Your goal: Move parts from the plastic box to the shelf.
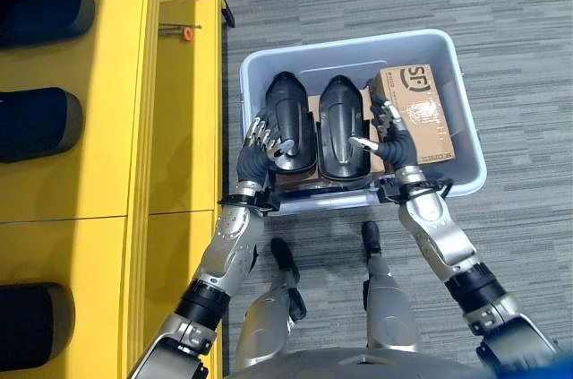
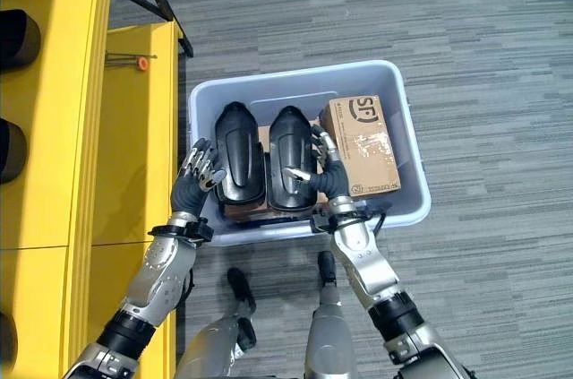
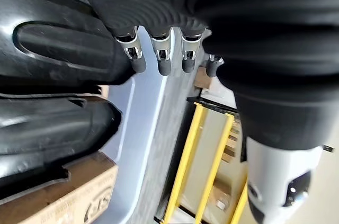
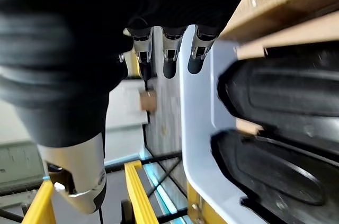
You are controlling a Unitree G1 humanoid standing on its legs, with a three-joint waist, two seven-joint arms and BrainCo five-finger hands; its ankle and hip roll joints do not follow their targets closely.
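A blue-grey plastic box [image 1: 358, 43] stands on the carpet with two black moulded parts lying side by side in it. My left hand [image 1: 260, 142] is open against the outer side of the left part [image 1: 291, 115], its thumb resting on top; its fingers [image 3: 161, 57] hang straight beside that part [image 3: 58, 49]. My right hand [image 1: 387, 133] is open in the gap between the right part [image 1: 343, 124] and a cardboard carton [image 1: 416, 110], thumb touching the part. The yellow shelf [image 1: 116, 128] runs along the left.
Four black parts [image 1: 40, 119] lie in a row on the shelf's top level. A small orange-tipped tool [image 1: 186, 33] rests on the lower yellow ledge. The two parts in the box sit on brown cardboard. Grey carpet surrounds the box.
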